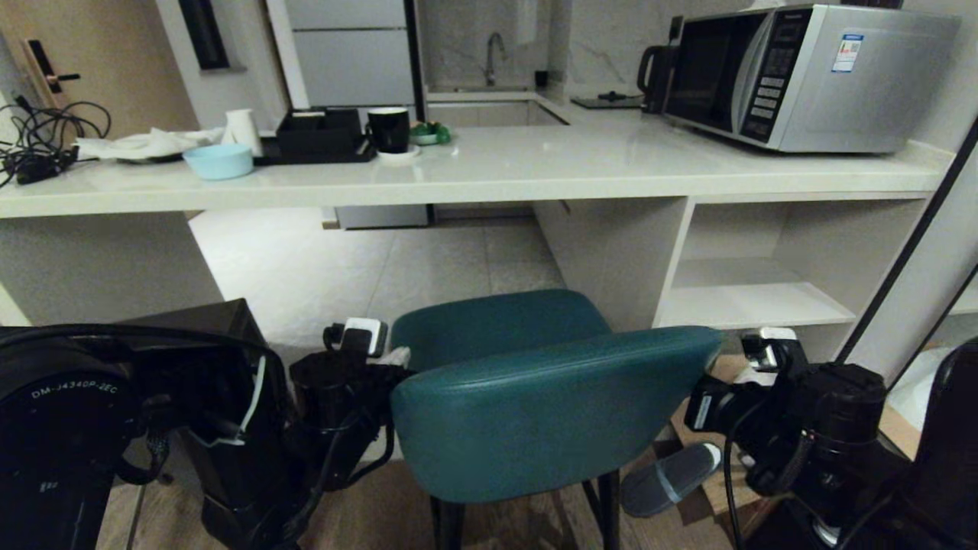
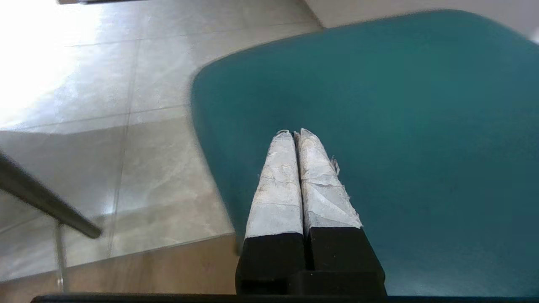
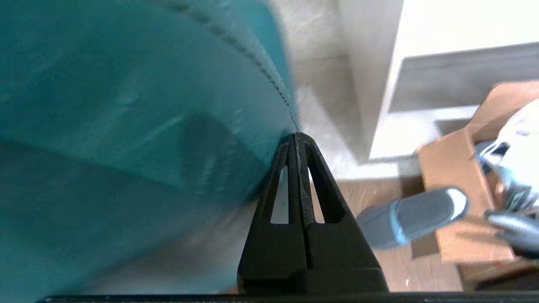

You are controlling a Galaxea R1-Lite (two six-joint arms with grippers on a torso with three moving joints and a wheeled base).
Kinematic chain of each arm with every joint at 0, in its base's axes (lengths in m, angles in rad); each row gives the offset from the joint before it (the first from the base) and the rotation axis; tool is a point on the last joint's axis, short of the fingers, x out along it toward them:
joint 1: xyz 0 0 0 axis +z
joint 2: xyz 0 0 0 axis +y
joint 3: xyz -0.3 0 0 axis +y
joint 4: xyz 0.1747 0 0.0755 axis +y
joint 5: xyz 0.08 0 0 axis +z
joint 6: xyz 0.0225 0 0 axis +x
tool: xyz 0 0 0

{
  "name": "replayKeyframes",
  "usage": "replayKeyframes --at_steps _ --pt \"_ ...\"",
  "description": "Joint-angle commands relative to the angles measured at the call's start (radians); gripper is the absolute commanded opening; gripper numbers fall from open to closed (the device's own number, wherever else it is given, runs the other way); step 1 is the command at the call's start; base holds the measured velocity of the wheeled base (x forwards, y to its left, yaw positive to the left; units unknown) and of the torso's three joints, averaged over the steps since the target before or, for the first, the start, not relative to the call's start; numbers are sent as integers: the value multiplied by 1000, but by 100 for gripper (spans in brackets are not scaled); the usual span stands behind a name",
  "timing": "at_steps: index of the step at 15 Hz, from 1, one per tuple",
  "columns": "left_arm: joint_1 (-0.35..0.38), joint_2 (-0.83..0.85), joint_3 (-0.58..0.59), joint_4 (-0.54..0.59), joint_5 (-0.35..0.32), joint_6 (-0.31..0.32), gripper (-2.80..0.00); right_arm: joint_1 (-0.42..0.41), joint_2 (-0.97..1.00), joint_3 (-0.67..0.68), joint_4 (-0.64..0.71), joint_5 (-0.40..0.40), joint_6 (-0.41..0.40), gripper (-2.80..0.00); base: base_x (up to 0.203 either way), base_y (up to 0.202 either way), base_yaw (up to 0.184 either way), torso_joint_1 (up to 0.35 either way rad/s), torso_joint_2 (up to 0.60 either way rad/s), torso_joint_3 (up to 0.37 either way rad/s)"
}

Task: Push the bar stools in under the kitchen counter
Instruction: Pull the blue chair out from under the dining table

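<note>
Teal stool (image 1: pixel 535 397): stood on the floor short of the kitchen counter (image 1: pixel 489 172), curved back toward the robot, seat facing the open bay beneath the slab. It is judged not yet pushed in; the seat is seen wholly outside the counter's edge.

Dark stool (image 1: pixel 206 321): only a dark corner is seen at the left, also outside the counter. Its pushing-in is judged outstanding.

Left gripper (image 2: pixel 294 134): fingers pressed together, nothing held, placed over the left edge of the teal seat.

Right gripper (image 3: pixel 296 135): fingers closed together, empty, its tip set at the right end of the curved back; contact cannot be confirmed.

Surroundings: microwave (image 1: pixel 802 72) and blue bowl (image 1: pixel 219 160) on the counter; slipper (image 1: pixel 672 477) on the floor.
</note>
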Motion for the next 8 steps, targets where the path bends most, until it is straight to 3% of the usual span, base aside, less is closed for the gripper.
replayKeyframes --at_steps 1,5,8 --pt "-41 -2 -21 -12 5 -1 -280 -44 71 -60 -9 8 -1 -280 0 0 0 0 0 0" --pt "-71 -13 -7 -12 7 -1 -280 -75 108 -94 -9 8 -1 -280 0 0 0 0 0 0" --pt "-32 -13 -6 -12 12 -2 -280 -77 88 -84 -9 7 -2 -280 0 0 0 0 0 0"
